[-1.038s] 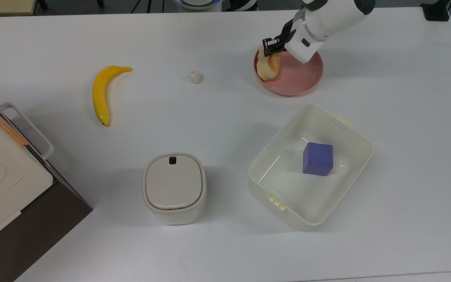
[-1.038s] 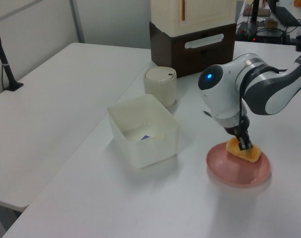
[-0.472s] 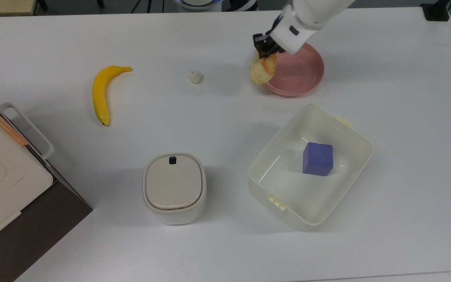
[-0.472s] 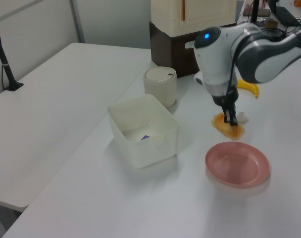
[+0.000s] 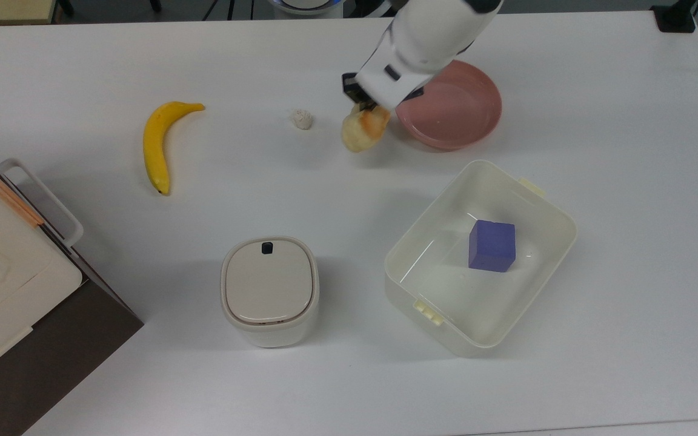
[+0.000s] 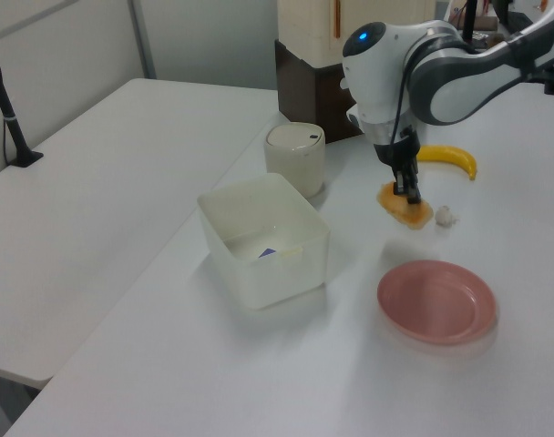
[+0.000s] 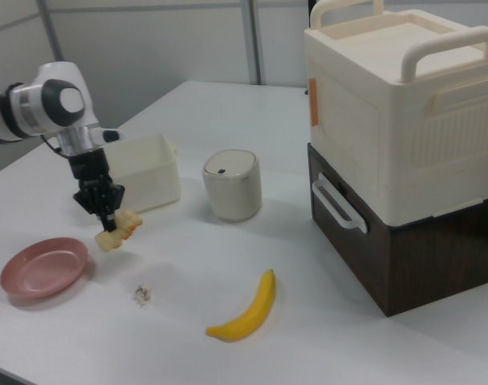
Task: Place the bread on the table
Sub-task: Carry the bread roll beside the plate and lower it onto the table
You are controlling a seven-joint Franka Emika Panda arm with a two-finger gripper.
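White tabletop [image 5: 597, 91] stretches wide under everything. Up in the air just off the pink plate [image 5: 467, 124], toward the top view's nine o'clock, hangs the bread [image 5: 361, 130], pinched near its middle between the fingers of the gripper [image 5: 366, 104], which are clamped on it. Its long axis runs from about one o'clock down to seven o'clock in the top view, both ends sticking out past the fingers. It is a small oblong bun, toasted golden-orange on one face, pale cream along the sides. In the right view it hangs [image 7: 118, 228] below the gripper [image 7: 107, 218], clear of the surface. A tiny white lump [image 5: 302, 118] lies near it at nine o'clock, a banana [image 5: 158, 145] farther out. No writing is readable anywhere.
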